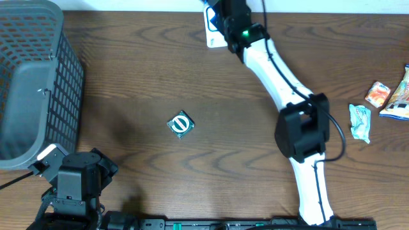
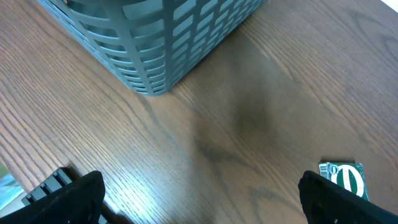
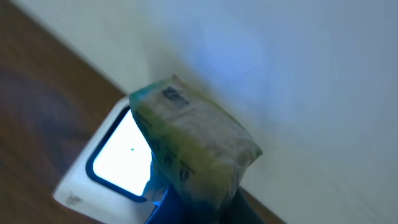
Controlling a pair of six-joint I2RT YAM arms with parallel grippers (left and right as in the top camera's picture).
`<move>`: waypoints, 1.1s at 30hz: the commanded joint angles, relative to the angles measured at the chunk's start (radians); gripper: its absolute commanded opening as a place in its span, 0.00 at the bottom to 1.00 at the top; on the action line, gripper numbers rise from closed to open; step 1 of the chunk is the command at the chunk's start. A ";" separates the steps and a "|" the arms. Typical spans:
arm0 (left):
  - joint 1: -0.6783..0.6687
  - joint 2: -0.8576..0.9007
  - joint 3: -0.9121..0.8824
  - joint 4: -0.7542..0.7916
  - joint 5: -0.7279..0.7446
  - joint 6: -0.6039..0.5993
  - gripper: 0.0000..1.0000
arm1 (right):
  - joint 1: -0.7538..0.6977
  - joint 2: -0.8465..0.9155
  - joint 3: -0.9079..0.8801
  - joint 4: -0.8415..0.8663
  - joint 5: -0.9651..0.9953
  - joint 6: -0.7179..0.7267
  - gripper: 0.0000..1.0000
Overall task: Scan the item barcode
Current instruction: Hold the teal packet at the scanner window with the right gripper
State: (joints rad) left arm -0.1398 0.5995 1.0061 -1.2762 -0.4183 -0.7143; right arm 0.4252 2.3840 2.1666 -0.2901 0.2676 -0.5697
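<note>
At 12 o'clock, right gripper (image 1: 220, 19) clamps a pale green-yellow packet (image 3: 193, 149) above the white lit-window scanner (image 3: 112, 163), presumably for scanning; left gripper (image 2: 199, 202), 7 o'clock, jaws apart.

A dark wood-grain bench (image 1: 192, 76) is shown. A grey slatted basket (image 1: 32, 83) is set at its left edge. A green packet (image 1: 180, 124) is laid near the middle. A white scanner (image 1: 211, 39) is placed at the far edge. A pale packet (image 1: 360, 121), an orange packet (image 1: 377, 94) and a yellow packet (image 1: 399, 96) are scattered along the right edge.
</note>
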 commanded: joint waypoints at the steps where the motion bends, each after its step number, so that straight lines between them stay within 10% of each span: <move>1: 0.003 -0.001 0.000 -0.003 -0.016 -0.013 0.98 | 0.008 0.043 0.010 0.027 0.066 -0.185 0.01; 16: 0.003 -0.001 0.000 -0.003 -0.016 -0.013 0.98 | 0.016 0.090 0.010 0.035 0.131 -0.370 0.01; 33: 0.003 -0.001 0.000 -0.003 -0.016 -0.013 0.98 | 0.012 0.071 0.010 0.010 0.080 -0.254 0.01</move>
State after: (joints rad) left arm -0.1398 0.5995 1.0061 -1.2762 -0.4183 -0.7143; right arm 0.4297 2.4619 2.1662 -0.2794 0.3637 -0.8761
